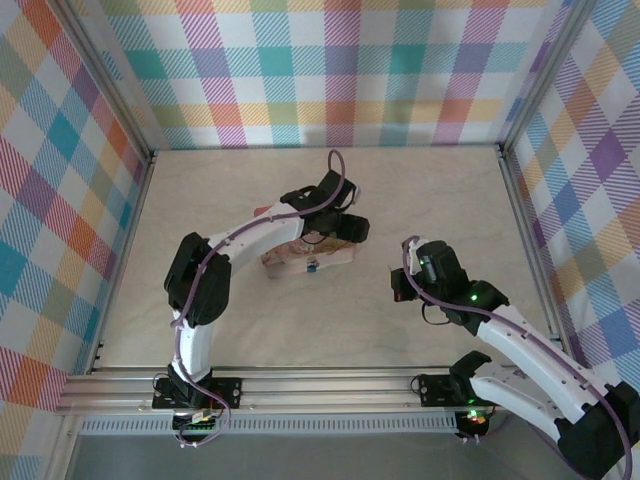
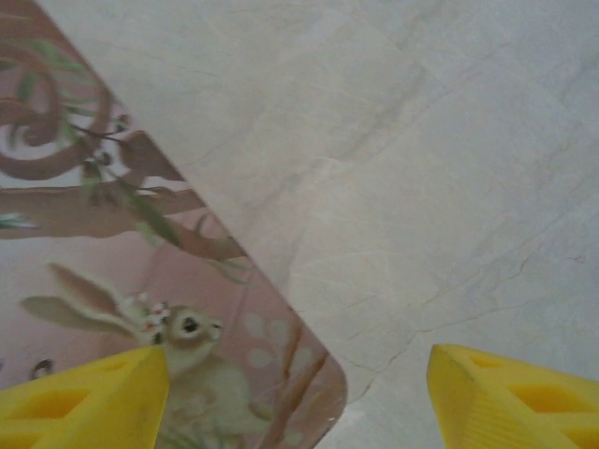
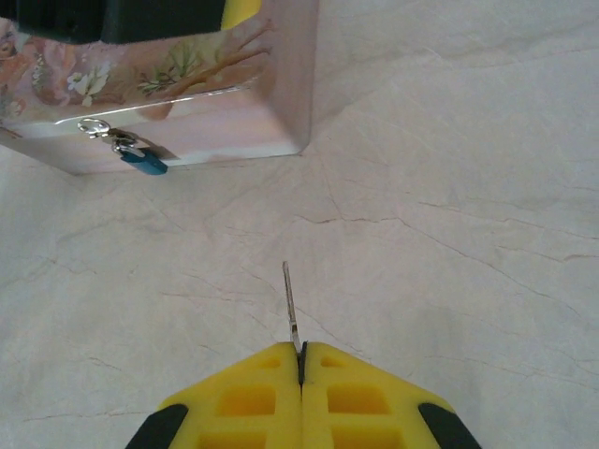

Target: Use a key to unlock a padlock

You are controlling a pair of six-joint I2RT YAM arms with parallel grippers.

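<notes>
The tiny blue padlock hangs by its thin silvery shackle from the clasp on the front wall of the pink illustrated tin; from above the padlock is a small blue speck. My right gripper is shut on a thin silvery key whose blade sticks out forward, still a good way short of the padlock and to its right. My left gripper is open above the tin's lid, one yellow finger over the lid, the other over bare table beside the tin's corner.
The tin lies mid-table under the left arm. The right gripper hovers to its right. Plaid walls enclose the marbled tabletop on three sides, and a metal rail runs along the near edge.
</notes>
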